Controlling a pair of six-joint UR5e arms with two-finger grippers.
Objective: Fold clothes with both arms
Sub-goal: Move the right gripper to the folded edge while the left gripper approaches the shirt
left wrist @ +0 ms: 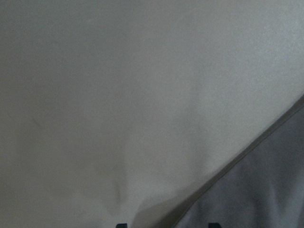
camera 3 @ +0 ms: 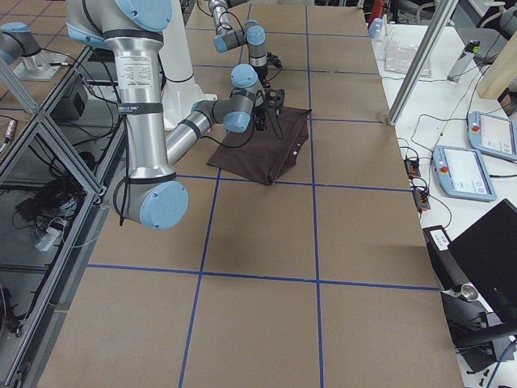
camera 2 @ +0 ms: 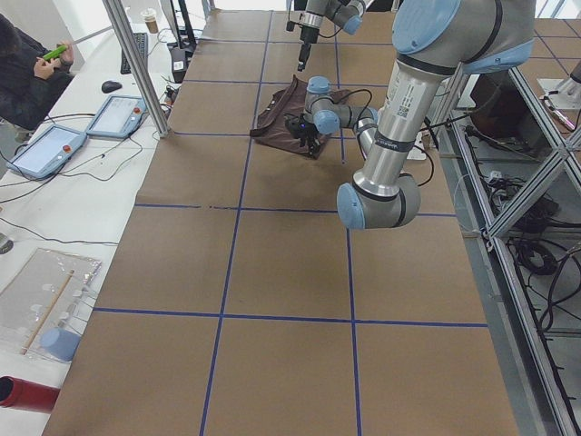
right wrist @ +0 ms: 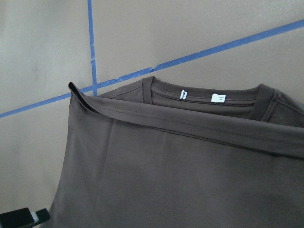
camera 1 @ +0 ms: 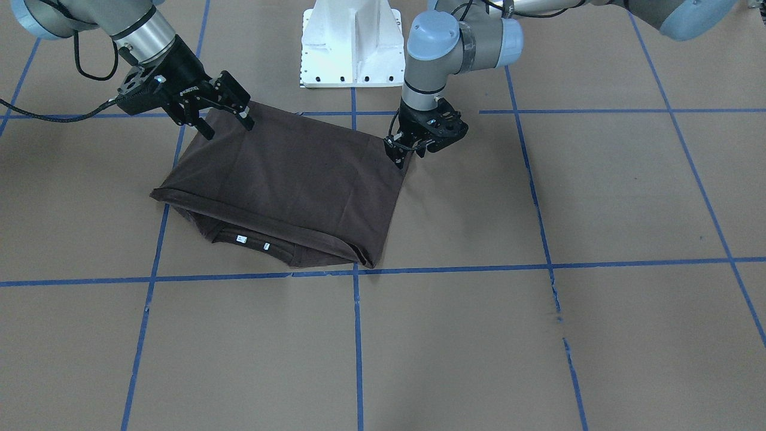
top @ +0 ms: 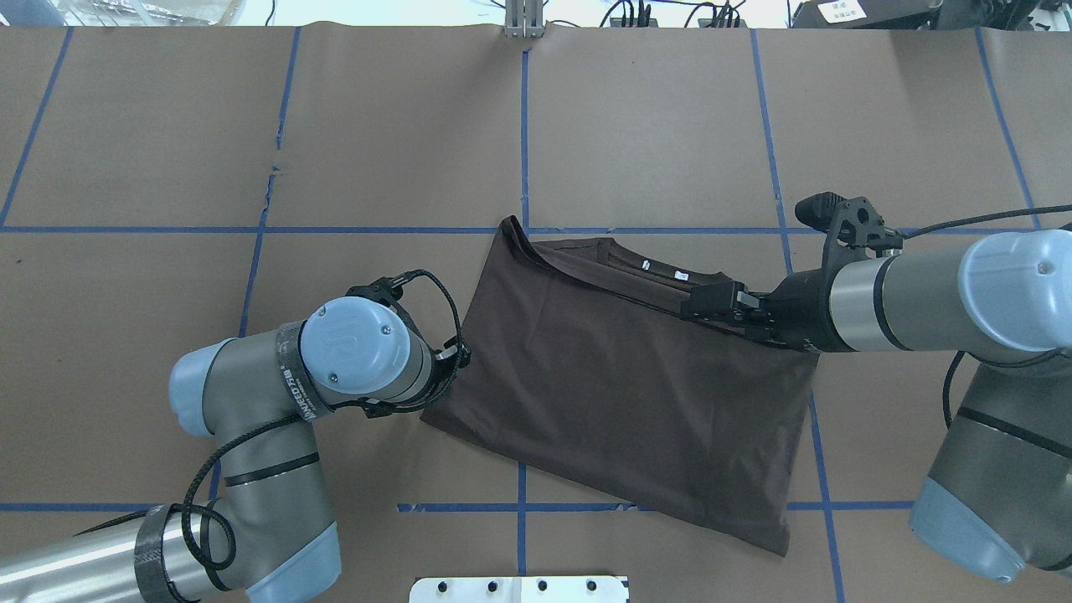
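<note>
Apparently the T-shirt (camera 1: 281,179) is laid doubled, one corner just below the left jaws, the right jaws high above the cloth; the right gripper (camera 1: 228,127) and left gripper (camera 1: 407,157) are held spread, nothing pinched, so the fold can settle.

Place: a robotics lab, set up as a test cell.
Table (camera 1: 598,359): brown paper, gridded with blue tape (camera 1: 357,335).
Rig: two arms (top: 921,289) by a white pedestal (camera 1: 352,45), with an aluminium post (camera 2: 136,65) at the edge.
Bench (camera 2: 82,209): pendants (camera 2: 41,150) and a mouse (camera 2: 111,86) (an operator (camera 2: 23,82) sits there).
</note>
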